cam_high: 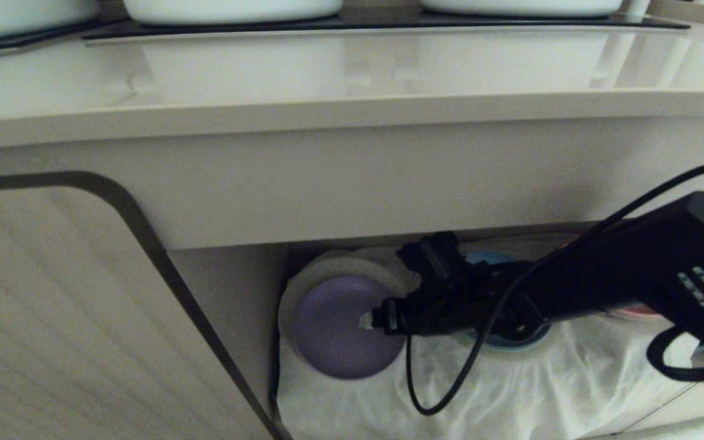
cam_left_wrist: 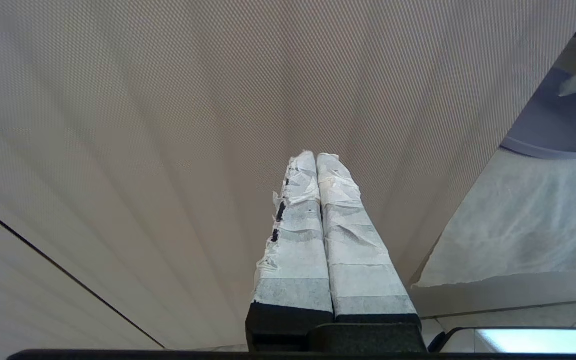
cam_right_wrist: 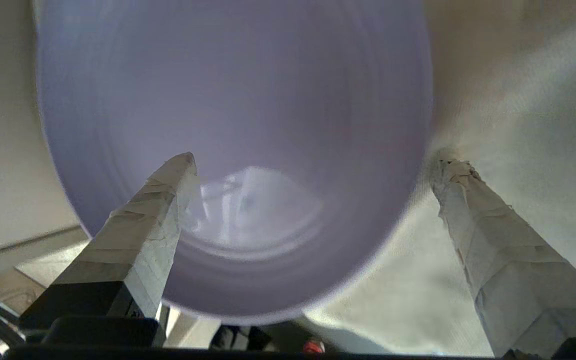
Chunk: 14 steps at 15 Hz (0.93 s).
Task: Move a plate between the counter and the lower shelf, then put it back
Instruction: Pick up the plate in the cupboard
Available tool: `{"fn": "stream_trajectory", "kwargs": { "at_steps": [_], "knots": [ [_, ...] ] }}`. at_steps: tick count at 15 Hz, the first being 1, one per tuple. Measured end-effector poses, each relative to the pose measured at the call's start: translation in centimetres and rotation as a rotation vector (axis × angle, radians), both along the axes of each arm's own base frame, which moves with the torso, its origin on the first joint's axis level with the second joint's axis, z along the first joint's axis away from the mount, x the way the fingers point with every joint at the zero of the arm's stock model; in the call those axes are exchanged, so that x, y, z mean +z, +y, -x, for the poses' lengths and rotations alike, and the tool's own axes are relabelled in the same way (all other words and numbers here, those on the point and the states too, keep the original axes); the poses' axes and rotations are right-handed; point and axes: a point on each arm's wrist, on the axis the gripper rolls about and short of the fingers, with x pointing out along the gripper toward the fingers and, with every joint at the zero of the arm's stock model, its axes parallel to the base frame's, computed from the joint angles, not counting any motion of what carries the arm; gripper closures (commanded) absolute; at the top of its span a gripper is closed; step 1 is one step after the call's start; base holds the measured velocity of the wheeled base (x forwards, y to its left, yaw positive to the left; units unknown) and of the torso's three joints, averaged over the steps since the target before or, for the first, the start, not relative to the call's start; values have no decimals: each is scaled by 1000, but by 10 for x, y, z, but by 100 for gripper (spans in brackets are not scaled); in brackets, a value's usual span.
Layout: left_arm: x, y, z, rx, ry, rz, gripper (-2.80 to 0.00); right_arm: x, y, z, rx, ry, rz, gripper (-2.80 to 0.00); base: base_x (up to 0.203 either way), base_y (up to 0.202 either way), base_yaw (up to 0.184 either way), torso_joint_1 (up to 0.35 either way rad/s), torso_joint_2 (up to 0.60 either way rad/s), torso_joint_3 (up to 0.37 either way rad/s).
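The lilac plate (cam_high: pixel 340 330) lies on a raised mound of the white cloth (cam_high: pixel 511 385) at the left end of the lower shelf (cam_high: pixel 230 287), under the counter (cam_high: pixel 352 67). My right gripper (cam_high: pixel 385 293) reaches into the shelf at the plate's right rim. In the right wrist view the right gripper (cam_right_wrist: pixel 316 160) is open: one taped finger (cam_right_wrist: pixel 168 200) is over the plate (cam_right_wrist: pixel 238 100), the other finger (cam_right_wrist: pixel 468 200) is beyond the rim over the cloth. The left gripper (cam_left_wrist: pixel 316 156) is shut and empty, facing a ribbed cabinet door; the plate (cam_left_wrist: pixel 558 125) shows at that view's edge.
A blue plate (cam_high: pixel 511 343) and a pink plate (cam_high: pixel 633 313) lie on the cloth under my right arm. White pots (cam_high: pixel 233 9) stand on the black hob at the counter's back. A ribbed cabinet door (cam_high: pixel 52 305) bounds the shelf on the left. A black cable (cam_high: pixel 425 391) loops down.
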Motion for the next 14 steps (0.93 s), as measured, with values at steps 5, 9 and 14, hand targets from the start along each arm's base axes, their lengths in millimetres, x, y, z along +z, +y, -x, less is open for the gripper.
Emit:
{"fn": "stream_trajectory", "kwargs": {
  "at_steps": [5,9,14],
  "knots": [
    [0,0,0,0,0,0,0,-6,4,-2,4,3,4,-280,0,0,0,0,0,0],
    [0,0,0,0,0,0,0,-9,4,-3,4,6,6,-280,0,0,0,0,0,0],
    [0,0,0,0,0,0,0,-9,5,-5,4,4,6,-280,0,0,0,0,0,0]
  ]
}}
